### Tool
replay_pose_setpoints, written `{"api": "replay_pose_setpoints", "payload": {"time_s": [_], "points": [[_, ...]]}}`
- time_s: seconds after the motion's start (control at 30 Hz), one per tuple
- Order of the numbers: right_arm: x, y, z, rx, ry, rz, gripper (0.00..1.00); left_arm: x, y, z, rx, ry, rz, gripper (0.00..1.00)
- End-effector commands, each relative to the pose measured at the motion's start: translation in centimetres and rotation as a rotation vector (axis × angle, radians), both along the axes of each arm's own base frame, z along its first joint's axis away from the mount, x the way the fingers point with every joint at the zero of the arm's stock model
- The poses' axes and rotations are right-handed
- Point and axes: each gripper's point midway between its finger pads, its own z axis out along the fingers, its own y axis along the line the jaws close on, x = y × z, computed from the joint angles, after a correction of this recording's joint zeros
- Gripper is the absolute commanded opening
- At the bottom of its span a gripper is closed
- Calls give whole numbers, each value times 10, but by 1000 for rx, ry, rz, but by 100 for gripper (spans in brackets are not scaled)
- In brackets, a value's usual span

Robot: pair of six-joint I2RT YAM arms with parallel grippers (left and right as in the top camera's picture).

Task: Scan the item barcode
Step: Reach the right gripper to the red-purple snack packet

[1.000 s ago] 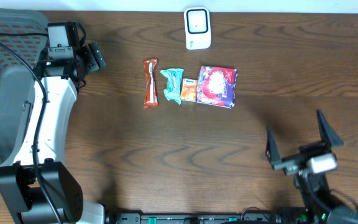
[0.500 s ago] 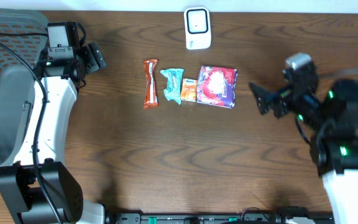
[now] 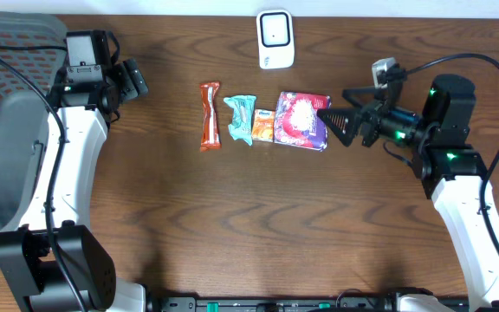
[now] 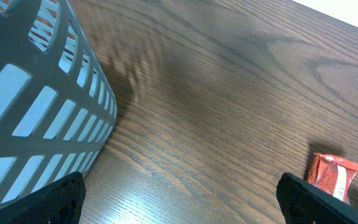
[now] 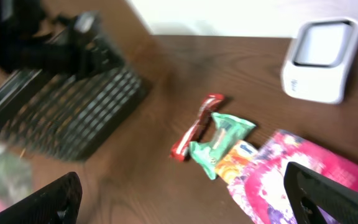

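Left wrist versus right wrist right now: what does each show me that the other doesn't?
Only the left wrist: the slatted wall of the grey basket up close. Only the right wrist: the white scanner, teal packet, orange packet and purple packet. Both: the red snack bar, the basket (blurred in the right wrist view) and the wooden table.

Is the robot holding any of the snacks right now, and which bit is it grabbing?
Nothing is held. The right gripper is open beside the purple packet, not closed on it; the left gripper is open and empty near the basket.
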Motion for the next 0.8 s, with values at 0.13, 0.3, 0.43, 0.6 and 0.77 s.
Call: {"api": "replay_pose_setpoints", "payload": {"time_s": [0.13, 0.3, 0.43, 0.6, 0.77], "points": [[29, -31, -25, -94, 226, -412, 99, 0, 4, 0, 1, 1, 17, 98], [27, -54, -59, -242, 392, -576, 99, 0, 4, 0, 1, 1, 17, 98], [28, -55, -86, -285, 505, -564, 99, 0, 4, 0, 1, 1, 17, 98], [35, -44, -122, -303, 606, -494, 99, 0, 4, 0, 1, 1, 17, 98], [47, -18, -130, -224, 593, -358, 99, 0, 4, 0, 1, 1, 17, 98]]}}
